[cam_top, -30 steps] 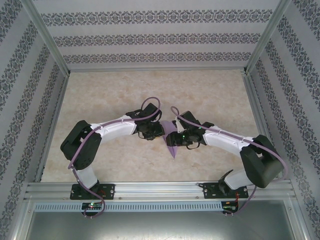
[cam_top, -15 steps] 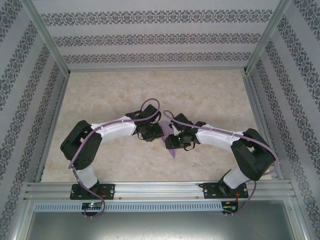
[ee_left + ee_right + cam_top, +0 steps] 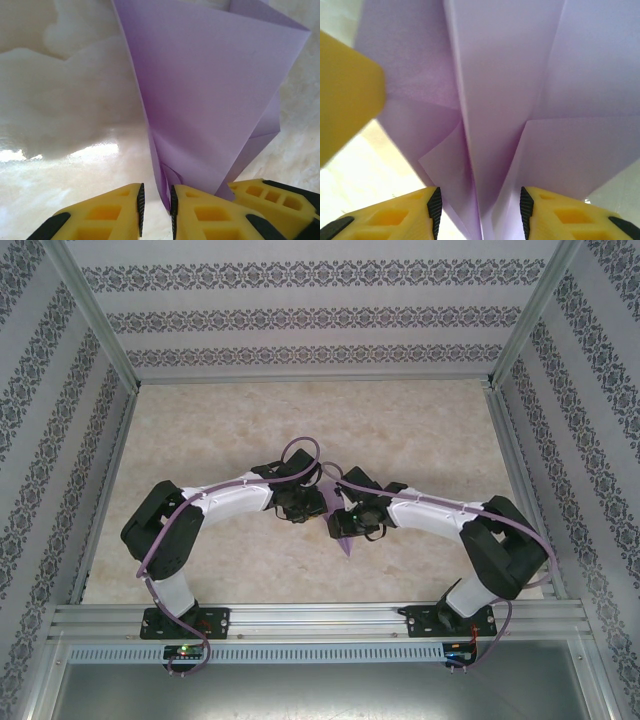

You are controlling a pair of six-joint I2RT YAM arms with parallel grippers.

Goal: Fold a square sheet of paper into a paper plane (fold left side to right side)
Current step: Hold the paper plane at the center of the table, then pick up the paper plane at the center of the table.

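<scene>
top external: paper plane over beige marbled table; striped patterned walls around.

The table is a pale beige marbled slab (glossy, catching glare up close). Near its middle a lilac paper plane points toward the near edge, seemingly resting only on its lower fold.

Left arm, right arm converge on paper plane, blocking centre; table open beyond.
</scene>
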